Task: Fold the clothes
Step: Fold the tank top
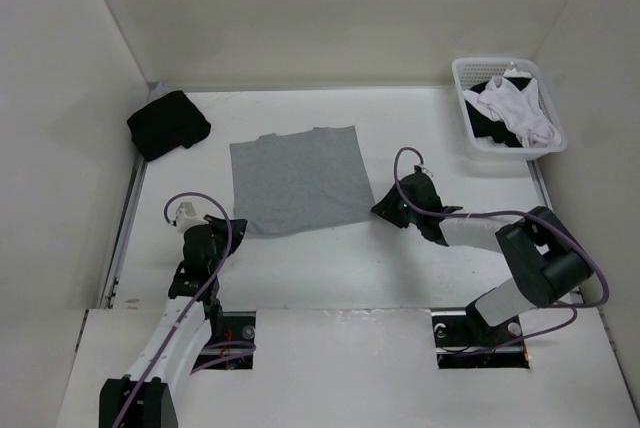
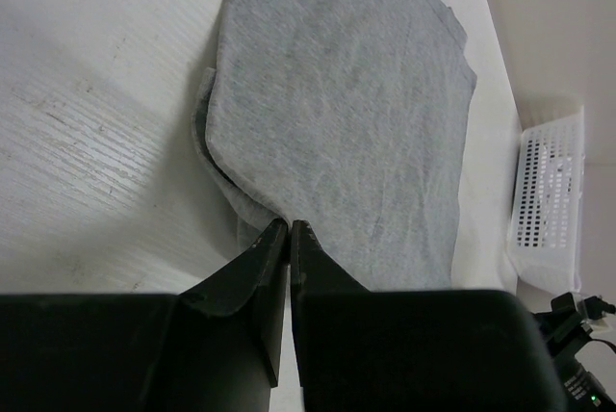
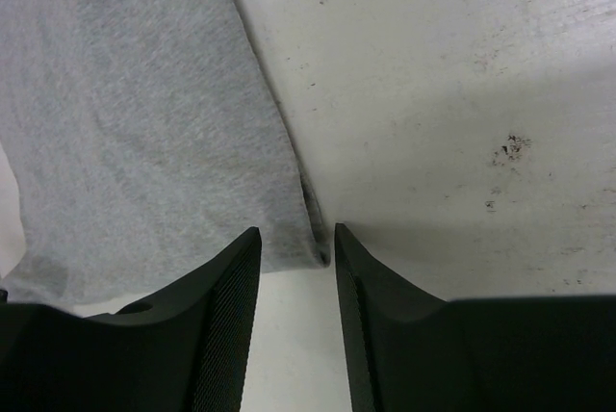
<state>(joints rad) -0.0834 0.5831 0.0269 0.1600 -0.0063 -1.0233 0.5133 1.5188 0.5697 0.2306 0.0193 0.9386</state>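
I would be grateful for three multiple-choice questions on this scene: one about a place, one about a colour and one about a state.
1. Where on the table does the white basket stand?
A. the far right corner
B. the far left corner
C. the near edge, between the arms

2. What colour is the T-shirt lying flat in the middle of the table?
A. white
B. grey
C. blue

3. How do the jaws of the right gripper stand?
A. pressed shut
B. apart
C. clamped on the basket

Answers:
1 A: the top view shows the basket at the far right of the table.
2 B: the fabric is heather grey in all three views.
3 B: the right wrist view shows a gap between the jaws, with the T-shirt's corner at it.
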